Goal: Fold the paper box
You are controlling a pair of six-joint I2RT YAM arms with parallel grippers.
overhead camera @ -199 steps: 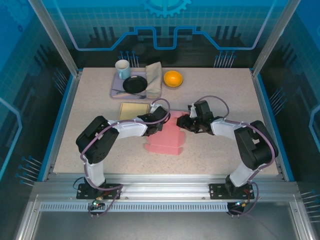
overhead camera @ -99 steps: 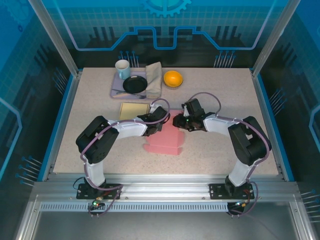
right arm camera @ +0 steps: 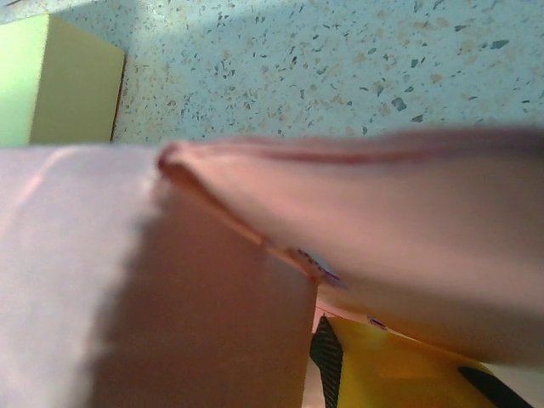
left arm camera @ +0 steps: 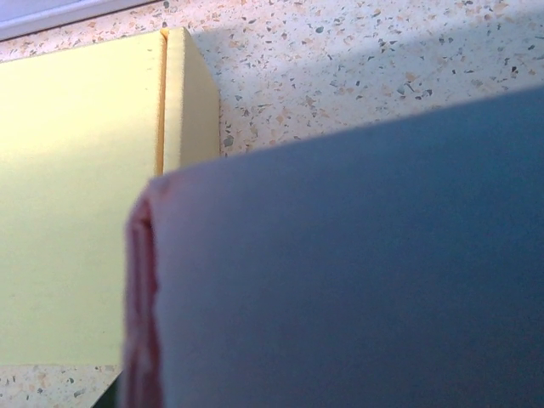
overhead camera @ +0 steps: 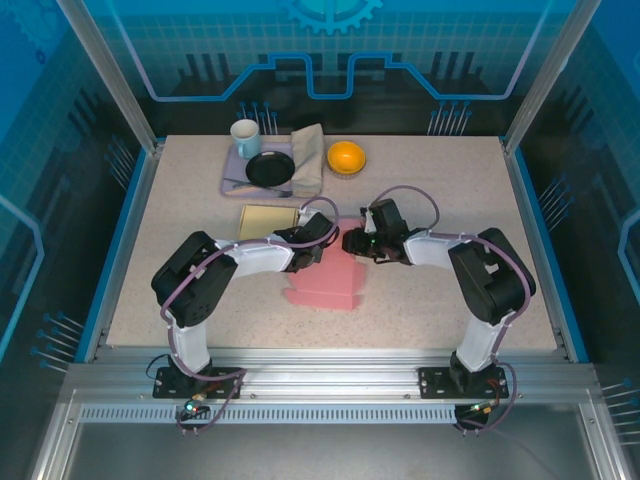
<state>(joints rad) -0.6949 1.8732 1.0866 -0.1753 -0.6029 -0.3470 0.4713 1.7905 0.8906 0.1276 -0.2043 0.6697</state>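
**A:** Where is the pink paper box (overhead camera: 322,285)?

**B:** On the tabletop (overhead camera: 430,300), mostly on the near side of both grippers. Its far end reaches in between them. The left gripper (overhead camera: 322,243) is at that end's left side and the right gripper (overhead camera: 351,243) at its right, the two close together.

**A:** Are the grippers clamped on the paper?

**B:** I cannot tell for either one. In the left wrist view a pink panel, shaded grey, sits right up against the camera, with a folded edge at its left, and it hides the fingers. In the right wrist view pink panels meet in a crease just ahead. Below them is a yellow-and-black part, too close to identify.

**A:** What else is near them?

**B:** Just left of the left gripper lies a flat yellow box (overhead camera: 268,221), beside the pink one. Farther out beyond it, a lilac tray (overhead camera: 230,182) carries a mug (overhead camera: 245,135), a black plate (overhead camera: 269,168) and a folded cloth (overhead camera: 308,155). An orange bowl (overhead camera: 346,157) sits beyond the right gripper, well apart from it.
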